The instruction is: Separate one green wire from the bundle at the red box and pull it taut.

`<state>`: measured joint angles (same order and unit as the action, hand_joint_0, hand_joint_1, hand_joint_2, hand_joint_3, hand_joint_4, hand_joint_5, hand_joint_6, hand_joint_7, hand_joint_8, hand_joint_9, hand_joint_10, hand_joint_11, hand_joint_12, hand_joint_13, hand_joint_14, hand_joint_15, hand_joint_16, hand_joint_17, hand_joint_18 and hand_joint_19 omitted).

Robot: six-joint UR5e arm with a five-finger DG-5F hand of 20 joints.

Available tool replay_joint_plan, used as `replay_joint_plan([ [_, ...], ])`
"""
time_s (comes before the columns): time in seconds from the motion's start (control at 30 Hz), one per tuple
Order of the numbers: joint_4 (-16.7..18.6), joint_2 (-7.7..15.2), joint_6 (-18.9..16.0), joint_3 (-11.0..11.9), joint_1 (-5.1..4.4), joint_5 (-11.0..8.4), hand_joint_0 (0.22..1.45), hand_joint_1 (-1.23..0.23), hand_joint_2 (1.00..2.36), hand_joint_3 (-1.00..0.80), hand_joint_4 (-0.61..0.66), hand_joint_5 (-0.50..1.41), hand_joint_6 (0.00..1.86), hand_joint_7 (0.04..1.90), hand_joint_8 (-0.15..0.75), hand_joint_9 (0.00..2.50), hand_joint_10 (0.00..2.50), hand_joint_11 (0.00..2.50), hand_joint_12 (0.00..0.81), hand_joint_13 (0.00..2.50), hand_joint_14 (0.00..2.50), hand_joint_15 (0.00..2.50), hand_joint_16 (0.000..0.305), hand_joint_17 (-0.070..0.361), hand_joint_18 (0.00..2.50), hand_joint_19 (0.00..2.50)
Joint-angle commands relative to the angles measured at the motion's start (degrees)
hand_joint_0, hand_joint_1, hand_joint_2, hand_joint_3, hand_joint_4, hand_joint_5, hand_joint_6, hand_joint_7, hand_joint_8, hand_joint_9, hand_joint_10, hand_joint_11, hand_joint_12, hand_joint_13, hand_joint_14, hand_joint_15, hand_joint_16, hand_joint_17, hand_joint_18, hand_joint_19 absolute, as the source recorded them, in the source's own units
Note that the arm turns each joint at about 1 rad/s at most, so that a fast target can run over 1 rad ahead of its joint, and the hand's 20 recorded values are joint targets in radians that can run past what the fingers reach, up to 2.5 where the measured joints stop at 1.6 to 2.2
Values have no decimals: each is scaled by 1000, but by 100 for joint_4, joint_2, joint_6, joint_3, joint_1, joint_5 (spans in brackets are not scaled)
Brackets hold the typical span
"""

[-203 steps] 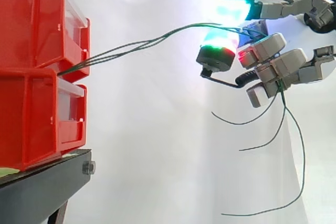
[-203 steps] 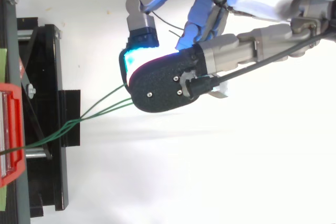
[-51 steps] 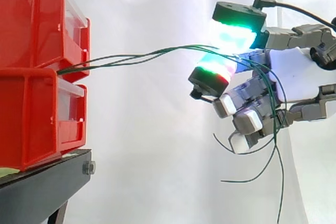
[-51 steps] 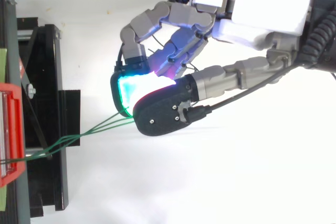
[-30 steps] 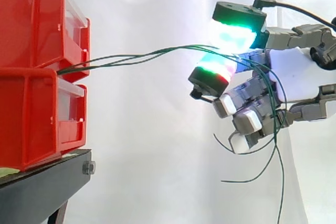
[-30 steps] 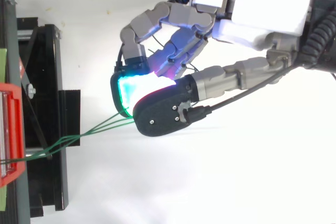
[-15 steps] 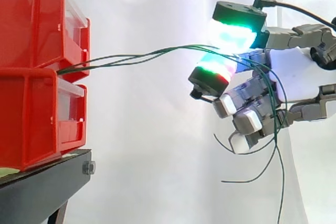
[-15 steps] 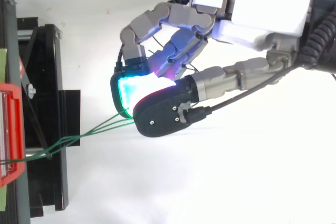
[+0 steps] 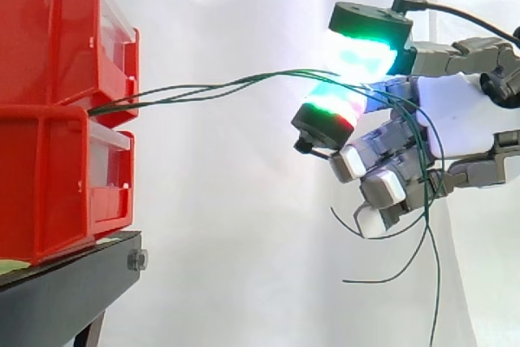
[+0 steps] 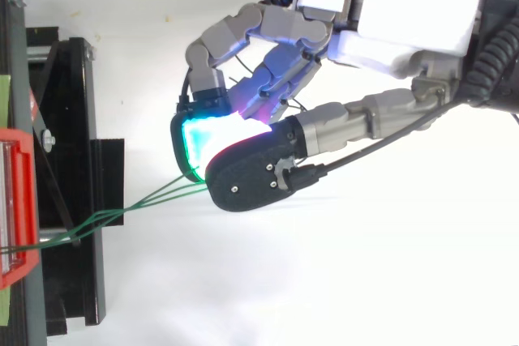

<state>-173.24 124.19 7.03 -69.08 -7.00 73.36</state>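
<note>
Robot hand [image 9: 451,127] is clamped on the wires [image 9: 219,87] between glowing pads, well apart from the box [image 9: 49,38]. Risk: several strands appear pinched, so pulling would tension all.

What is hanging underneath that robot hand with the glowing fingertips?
Loose ends of thin green wires dangle below the robot hand, curling in open air. Higher up, the wires run between its curled fingers, which cover exactly how each wire is held.

- I see a black stand [image 9: 73,290] at lower left, with a silver bolt [image 9: 137,260] on its right end.
- A white curtain [image 9: 227,225] hangs behind it.
</note>
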Motion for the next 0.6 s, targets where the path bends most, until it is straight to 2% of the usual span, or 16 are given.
replay_joint_plan([
  [0.0,-8,0,0,0,6,-6,630,-754,1025,-153,-72,-182,872,1166,247,874,23,831,346,916,25,699,48,108,716,495],
  [0.57,-8,-9,0,0,6,3,631,-754,1025,-152,-72,-182,873,1167,247,873,23,831,348,917,24,707,48,108,713,503],
])
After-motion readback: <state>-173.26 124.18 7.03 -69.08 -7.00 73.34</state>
